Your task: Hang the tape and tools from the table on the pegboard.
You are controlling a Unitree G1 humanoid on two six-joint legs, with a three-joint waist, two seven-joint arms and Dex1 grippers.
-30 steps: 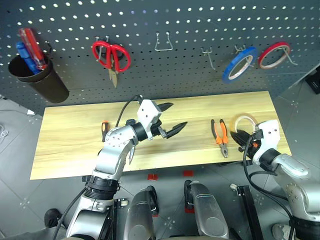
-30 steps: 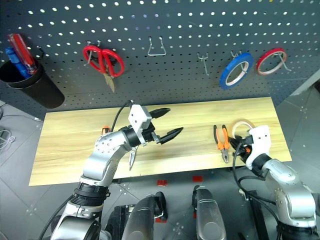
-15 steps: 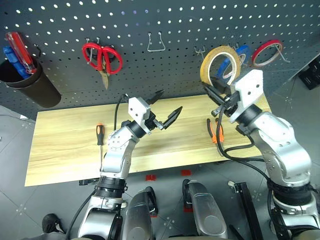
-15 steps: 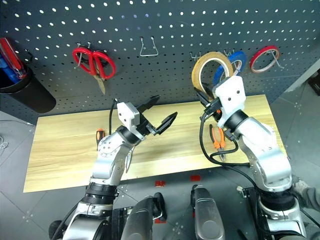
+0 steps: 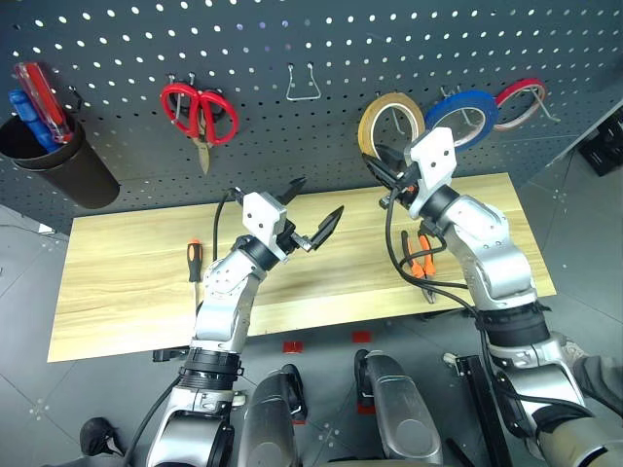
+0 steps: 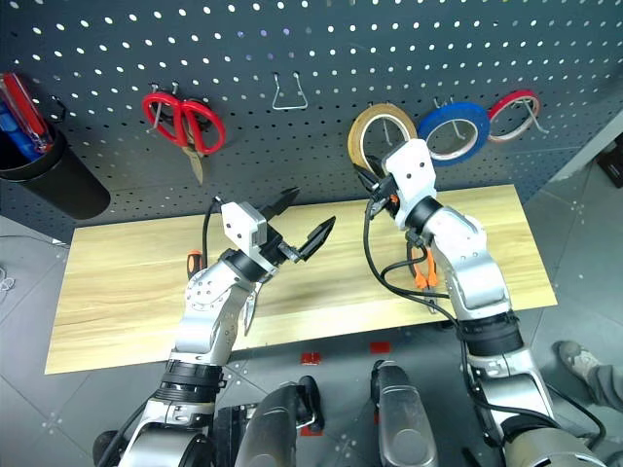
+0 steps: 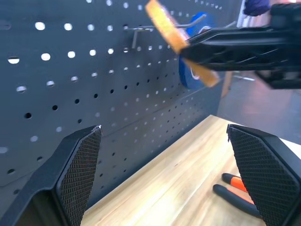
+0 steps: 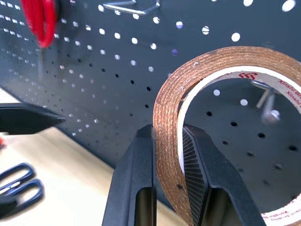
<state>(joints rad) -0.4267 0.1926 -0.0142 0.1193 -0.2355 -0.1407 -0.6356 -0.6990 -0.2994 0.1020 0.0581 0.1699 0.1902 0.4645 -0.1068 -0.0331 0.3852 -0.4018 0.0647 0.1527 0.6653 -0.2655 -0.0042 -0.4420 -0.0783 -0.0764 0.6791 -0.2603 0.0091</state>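
My right gripper (image 8: 168, 155) is raised in front of the pegboard (image 5: 117, 58), its two black fingers pinched shut on the rim of the tape (image 5: 389, 122). The tan ring stands upright above those fingers, close against the dark perforated panel. A bare metal hook (image 8: 265, 101) shows through the ring's opening; I cannot tell whether the tape touches it. Just to the right of the tape on the board hangs a blue tape roll (image 5: 465, 115), and beyond that a red tape roll (image 5: 519, 100).

My left gripper (image 5: 310, 212) hovers over the middle of the table (image 5: 117, 292) with its fingers spread wide, holding nothing. It points up toward the board, well to the left of the tape.

On the table, the pliers (image 5: 419, 265) with orange and black arms lie below my right forearm. The slim screwdriver (image 5: 194, 264) with the orange-black handle lies flat left of my left arm. The black finger loops of the scissors (image 8: 19, 186) rest on the wood, seen past my right fingers.

Red-looped scissors (image 5: 200, 107) hang on the board at upper left, and a black cup (image 5: 58, 161) holding red and blue screwdrivers hangs at the far left.
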